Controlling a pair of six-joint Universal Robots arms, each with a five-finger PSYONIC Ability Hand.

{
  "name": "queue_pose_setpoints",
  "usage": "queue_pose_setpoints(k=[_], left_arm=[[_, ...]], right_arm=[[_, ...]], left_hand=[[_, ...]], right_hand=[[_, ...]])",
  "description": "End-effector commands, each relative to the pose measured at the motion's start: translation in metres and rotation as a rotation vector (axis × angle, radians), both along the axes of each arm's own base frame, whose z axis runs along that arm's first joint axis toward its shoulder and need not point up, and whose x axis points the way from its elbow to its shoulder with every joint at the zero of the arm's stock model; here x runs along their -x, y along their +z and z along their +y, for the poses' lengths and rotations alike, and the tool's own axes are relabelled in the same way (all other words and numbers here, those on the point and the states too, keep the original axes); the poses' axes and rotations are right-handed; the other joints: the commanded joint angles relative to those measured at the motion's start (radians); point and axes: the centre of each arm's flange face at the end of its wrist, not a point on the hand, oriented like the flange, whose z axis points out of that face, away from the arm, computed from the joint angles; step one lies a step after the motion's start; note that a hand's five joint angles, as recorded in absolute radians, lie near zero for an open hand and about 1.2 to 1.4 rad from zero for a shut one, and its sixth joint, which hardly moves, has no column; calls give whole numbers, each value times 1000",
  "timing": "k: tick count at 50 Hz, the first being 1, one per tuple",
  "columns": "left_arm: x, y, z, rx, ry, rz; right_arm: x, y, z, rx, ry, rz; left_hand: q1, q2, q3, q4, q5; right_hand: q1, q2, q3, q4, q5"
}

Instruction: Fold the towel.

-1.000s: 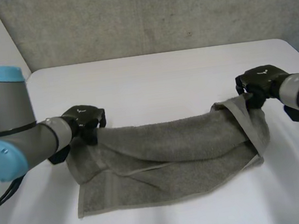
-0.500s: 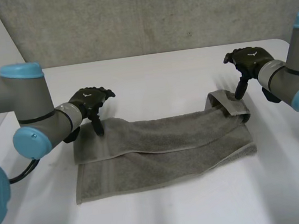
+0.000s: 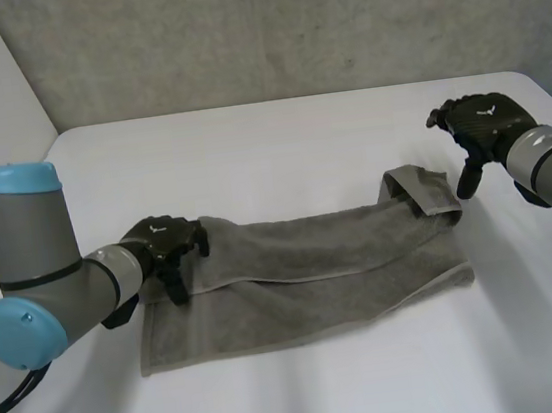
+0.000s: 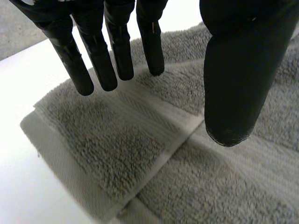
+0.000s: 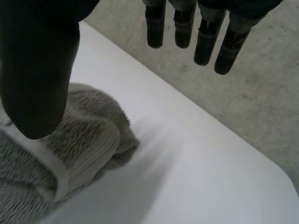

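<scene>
While towel point(image 3: 304, 273) lies folded — white table point(image 3: 279, 146), grey concrete wall point(image 3: 284, 24) behind.

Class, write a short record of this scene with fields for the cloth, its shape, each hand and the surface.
Cloth: grey terry towel, folded lengthwise, right end rumpled
Surface: white table
Left hand: open, fingers straight, over the towel's left end
Right hand: open, beside the towel's right end, off the cloth

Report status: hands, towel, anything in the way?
Left hand open over the towel, at its left end. Right hand open, off the cloth beside its right end. Towel folded lengthwise, right corner bunched up. Nothing in the way.
</scene>
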Motion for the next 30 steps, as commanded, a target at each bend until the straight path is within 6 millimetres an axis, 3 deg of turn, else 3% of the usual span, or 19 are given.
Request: queue_pose_setpoints(k=[1,19,30], left_arm=[[-7,-9,-7,45,-1,-39],[-9,-18,-15,72,6,-40],[-9,-27,-21,61,10,-43]], right_arm=[[1,-10,6,-7,4,12],[1,-20,9,-15,8,23],[1,-24,11,-10,19,62]], left_hand=[[27,27,27,28,28],[33,33,33,33,34],[159,159,159,159,160]], right_hand=[[-65,-76,-73,-86,-63],[-65,-76,-73,-86,-63],[-65,-76,-73,-86,-63]])
